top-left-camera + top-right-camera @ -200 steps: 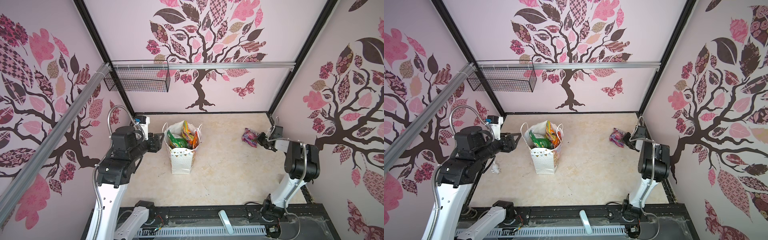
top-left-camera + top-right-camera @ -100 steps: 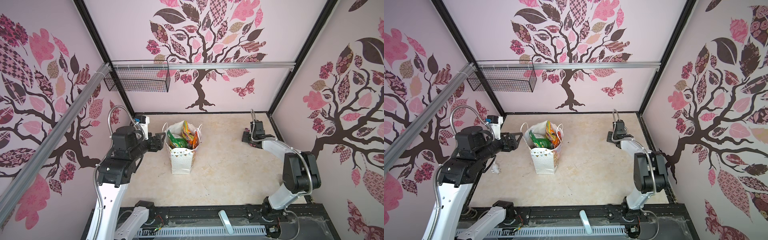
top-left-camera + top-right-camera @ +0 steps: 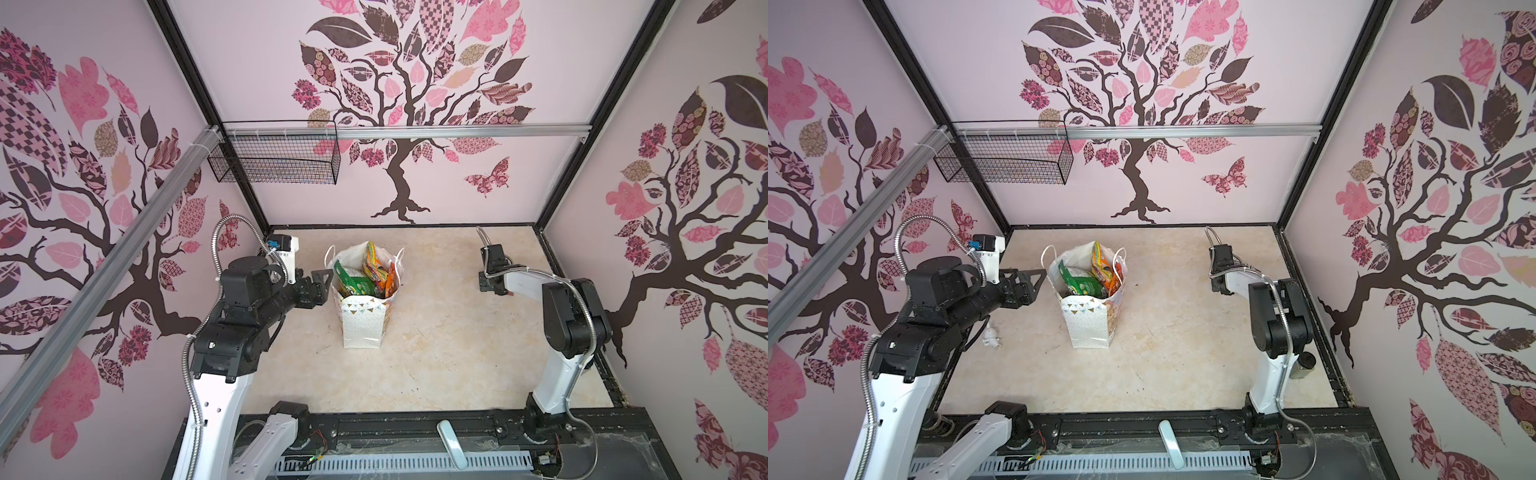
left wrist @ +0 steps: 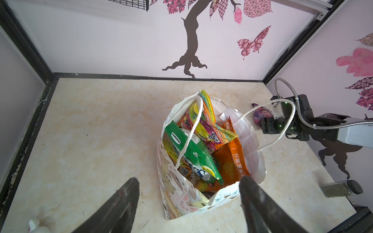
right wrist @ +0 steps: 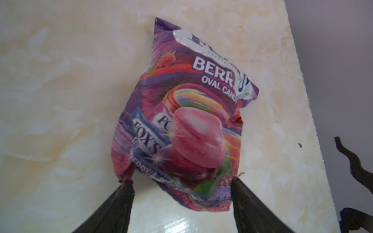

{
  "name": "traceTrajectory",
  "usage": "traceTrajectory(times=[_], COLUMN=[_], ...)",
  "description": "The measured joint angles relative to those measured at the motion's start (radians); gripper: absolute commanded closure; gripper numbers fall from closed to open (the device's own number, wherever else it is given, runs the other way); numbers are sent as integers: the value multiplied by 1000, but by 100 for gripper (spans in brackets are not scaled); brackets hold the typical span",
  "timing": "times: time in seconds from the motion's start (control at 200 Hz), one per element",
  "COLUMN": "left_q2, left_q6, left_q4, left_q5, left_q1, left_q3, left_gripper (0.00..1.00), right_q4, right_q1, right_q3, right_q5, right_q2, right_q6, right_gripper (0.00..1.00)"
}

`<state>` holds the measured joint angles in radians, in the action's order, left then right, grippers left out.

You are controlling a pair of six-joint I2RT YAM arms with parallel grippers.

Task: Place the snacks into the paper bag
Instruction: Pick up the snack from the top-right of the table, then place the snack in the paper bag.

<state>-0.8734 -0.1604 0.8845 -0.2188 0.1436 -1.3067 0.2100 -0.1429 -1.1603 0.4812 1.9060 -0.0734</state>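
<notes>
Jaws gape: left gripper [image 4: 189, 180] beside one paper bag [image 3: 361, 324], right gripper [image 5: 181, 180] straddling one purple pouch [image 5: 181, 113].

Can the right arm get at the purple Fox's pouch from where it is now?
Probably yes. The right gripper is open, its jaws spread either side of the near end of the purple pouch. The pouch lies alone on the table, with nothing between them.

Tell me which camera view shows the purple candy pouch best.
The right wrist view: the purple candy pouch fills the picture, lying on the table, its print readable. The left wrist view shows it small, partly hidden behind the right arm. In both top views the right arm covers it.
</notes>
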Motion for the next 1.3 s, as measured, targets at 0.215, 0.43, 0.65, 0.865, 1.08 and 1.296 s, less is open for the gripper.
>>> traceTrajectory(times=[0.215,0.43,0.65,0.865,1.08,1.296], left_q2=[-24,-39,-52,-68,-90,-108], left_q6=[-1,-5,-22,-22,-13,-17], left_q4=[-13,-30,-54,-92,-132,-170], left_q5=[4,31,34,39,41,43], left_q1=[0,0,0,0,0,0], left_q3=[17,36,62,68,94,107], left_gripper=[18,18,18,19,38,68], right_q4=[-19,-28,-27,47,125,134], right_q1=[1,0,1,2,2,2], right_q3=[-21,-36,-40,-40,-35,-43], right_q5=[41,54,56,-39,-253,-492], right_q2=[57,74,70,0,-262,-520], right_q6=[5,11,-1,-28,-60,-98], right_gripper=[42,77,100,100,100,100])
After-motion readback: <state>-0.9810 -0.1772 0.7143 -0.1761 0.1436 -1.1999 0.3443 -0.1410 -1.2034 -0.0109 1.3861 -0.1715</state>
